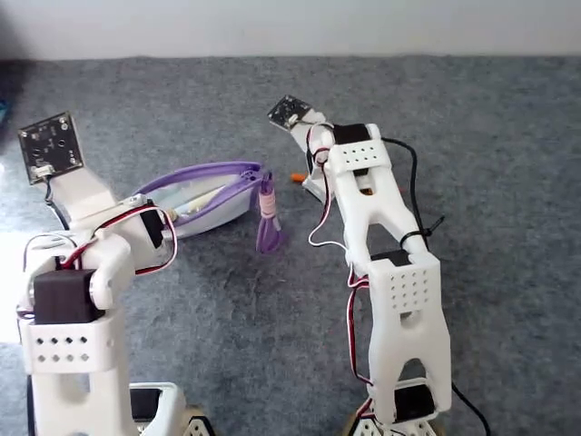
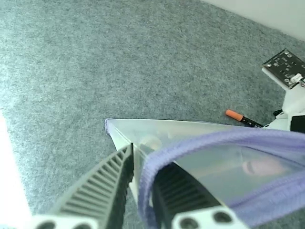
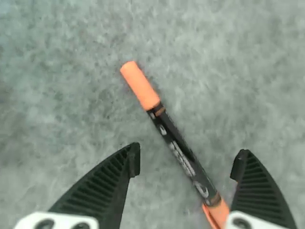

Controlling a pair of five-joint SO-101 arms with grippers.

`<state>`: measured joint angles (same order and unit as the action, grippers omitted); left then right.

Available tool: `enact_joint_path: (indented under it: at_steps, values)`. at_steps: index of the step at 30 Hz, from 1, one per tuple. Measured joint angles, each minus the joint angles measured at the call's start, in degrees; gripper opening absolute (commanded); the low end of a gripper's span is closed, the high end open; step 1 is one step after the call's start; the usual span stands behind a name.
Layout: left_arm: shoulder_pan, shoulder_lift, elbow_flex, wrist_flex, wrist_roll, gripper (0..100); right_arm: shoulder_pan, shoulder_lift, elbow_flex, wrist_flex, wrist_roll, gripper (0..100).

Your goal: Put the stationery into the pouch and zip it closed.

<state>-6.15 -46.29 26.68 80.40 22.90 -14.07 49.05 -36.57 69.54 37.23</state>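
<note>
A translucent pouch with a purple zipper band lies open on the grey carpet, with pale items inside. My left gripper is shut on the pouch's end wall, one finger outside and one inside. A black pen with orange caps lies on the carpet. My right gripper hangs open just above the pen, one finger on each side. From above, the pen's orange tip shows beside the right gripper, to the right of the pouch's mouth.
A purple tassel pull trails from the pouch's right end onto the carpet. The right arm's camera board stands beyond the pen. Grey carpet stretches around both arms, with a pale wall along its far edge.
</note>
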Motion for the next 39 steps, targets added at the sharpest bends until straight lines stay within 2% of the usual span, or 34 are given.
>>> enact_joint_path:
  at_steps: [3, 8, 10, 15, 22, 31, 39]
  values:
    - [0.0, 0.0, 0.0, 0.0, 0.0, 1, 0.0, 1.8, -0.1, -1.1, 0.3, 28.3]
    - [0.0, 0.0, 0.0, 0.0, 0.0, 1, -0.3, 2.7, -0.2, -1.2, 0.3, 5.4]
    - [0.0, 0.0, 0.0, 0.0, 0.0, 1, -0.2, 2.7, -0.3, -1.2, 0.3, 0.6]
    - [0.0, 0.0, 0.0, 0.0, 0.0, 1, 0.2, 2.2, -1.1, 3.3, 0.3, 0.6]
    - [0.0, 0.0, 0.0, -0.1, 0.0, 1, 0.0, -1.5, -0.2, 18.2, -0.2, 0.8]
    - [0.0, 0.0, 0.0, -0.1, 0.0, 1, -0.4, -11.8, -0.1, 30.5, -13.7, 0.8]
    - [0.0, 0.0, -0.3, -0.1, 0.0, 1, -3.0, -31.3, -0.1, 30.8, -26.4, 0.8]
